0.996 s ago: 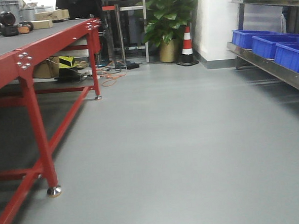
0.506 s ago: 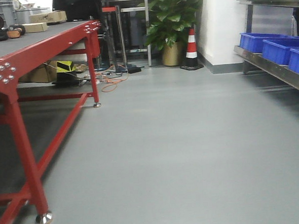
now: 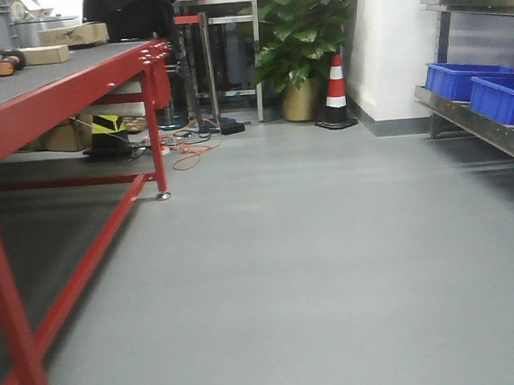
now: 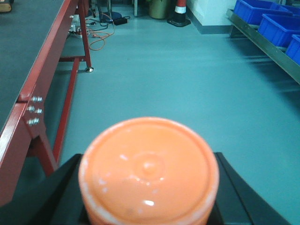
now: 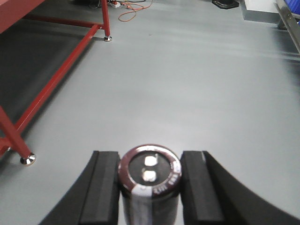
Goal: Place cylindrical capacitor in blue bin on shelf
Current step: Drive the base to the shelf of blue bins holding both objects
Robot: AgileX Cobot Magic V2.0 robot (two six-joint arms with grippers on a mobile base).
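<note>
The cylindrical capacitor (image 5: 149, 176), dark brown-black with a pale stripe and two silvery terminals on top, stands upright between the black pads of my right gripper (image 5: 150, 161), which is shut on it above the grey floor. My left gripper (image 4: 149, 187) is shut on a large orange cylinder (image 4: 149, 168) that fills the lower part of its view. The shelf (image 3: 480, 126) runs along the right wall, with its steel front rail also in the left wrist view (image 4: 262, 44). Blue bins (image 3: 459, 77) (image 4: 281, 28) sit in a row on it.
A long red-framed table (image 3: 58, 82) with cardboard boxes on top lines the left side. An orange-white traffic cone (image 3: 336, 87) and a potted plant (image 3: 304, 32) stand at the far end. Orange cables (image 3: 184, 149) lie on the floor by the far table leg.
The front view has advanced down the aisle. The near table leg has slid out at the left and the shelf and bins have shifted toward the right edge.
</note>
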